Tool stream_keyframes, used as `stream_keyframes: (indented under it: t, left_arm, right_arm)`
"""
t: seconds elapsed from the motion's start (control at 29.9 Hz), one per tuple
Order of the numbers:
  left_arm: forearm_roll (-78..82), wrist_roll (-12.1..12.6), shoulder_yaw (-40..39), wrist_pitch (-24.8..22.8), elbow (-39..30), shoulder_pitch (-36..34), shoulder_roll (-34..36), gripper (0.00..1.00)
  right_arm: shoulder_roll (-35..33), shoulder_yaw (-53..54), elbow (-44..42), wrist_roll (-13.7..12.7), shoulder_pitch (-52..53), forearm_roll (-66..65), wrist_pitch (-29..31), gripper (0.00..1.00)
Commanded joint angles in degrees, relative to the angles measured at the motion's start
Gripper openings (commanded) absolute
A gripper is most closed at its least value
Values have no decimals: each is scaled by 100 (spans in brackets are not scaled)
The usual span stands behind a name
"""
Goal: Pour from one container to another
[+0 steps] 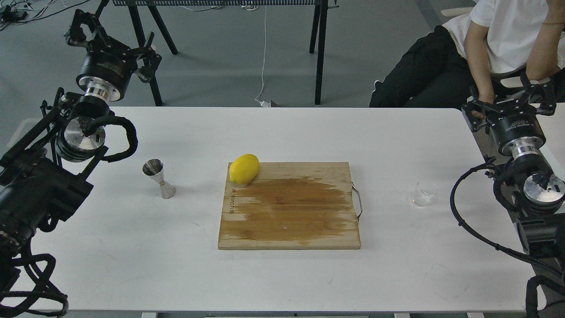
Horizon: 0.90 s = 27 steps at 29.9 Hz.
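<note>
Head view, 1 frame, catalogued with the board (289,205) as landmark.

1. Cup (423,193): clear glass, upright on the desk (282,282), right of the board, just past its wire handle (358,201). Contents: possibly a little clear liquid at the bottom; too faint to confirm.
2. Jigger (159,178): steel hourglass, upright on the desk, left of the board, open cone up. Inside looks empty, though the view is too small to be sure.
3. Lemon (244,168): on the board's far left corner, long axis slanting toward the far right. No part in the task.
4. Board: wood, with a broad dark wet-looking patch across its middle.
5. Right gripper (507,102): raised beyond the desk's far right corner, well away from the board; jaws spread wide, holding nothing.
6. Left gripper (110,42): raised beyond the desk's far left corner; jaws appear spread, holding nothing.
7. Person (494,44): seated behind the desk's far right corner.

Key relation: the cup lies nearer the robot than the right gripper and toward the board from it, well apart from the jaws. The right arm is much the nearer to the cup; the left arm is nearer the jigger. Cup and jigger stand on opposite sides of the board, so the cup would likely be carried across it to pour. Grasp not yet begun.
</note>
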Motion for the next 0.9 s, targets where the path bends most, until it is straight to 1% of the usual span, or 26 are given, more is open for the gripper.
stream_keyframes:
  t: [0.0,0.07,0.1,0.17,0.2,0.27,0.33,0.43,0.54,0.6,0.67,0.74,0.8,0.87]
  left_arm:
    - [45,-22,54,-694,-118,284,355,100]
    - [228,-48,168,-879,-389,452,723,100]
    - [430,-66,203,-898,-548,531,934,100]
    - [878,-188,212,-915,-838,785,1260,100]
    - [1158,-294,212,-915,-1057,969,1418,100]
    - [1808,-417,212,-845,-1627,1347,1691,100]
    - [2511,-435,142,-758,-2242,1716,1937,100]
    - [3233,-435,81,-363,-3095,2200,2324,100]
    - [3734,-444,124,-64,-3702,2543,2754,100]
    - [4270,-514,133,86,-4080,2798,3062,98]
    - [4849,-611,168,331,-4292,3070,3256,96]
    - [5596,-646,195,683,-4372,3360,3336,96]
    - [6509,-681,186,1087,-4372,3633,3336,96]
    - [7633,-699,203,1622,-4355,3923,3327,96]
  right_arm:
    - [-132,-13,49,-60,-127,1,0,100]
    - [-246,-13,40,-69,-153,1,0,100]
    - [-282,-13,40,-69,-145,1,0,100]
    - [-291,-13,49,-60,-153,1,0,100]
    - [-291,-22,49,-43,-162,1,0,100]
    - [-291,-22,49,-8,-180,1,0,100]
    - [-256,-22,75,1,-311,1,0,100]
    - [-238,-13,277,10,-548,9,0,100]
    - [-220,-4,514,19,-803,9,0,100]
    - [-229,4,664,19,-918,9,0,100]
    - [-229,13,699,28,-953,9,0,100]
    - [-229,39,691,28,-971,9,0,100]
    - [-238,83,691,28,-971,9,0,100]
    - [-264,101,682,28,-971,9,0,100]
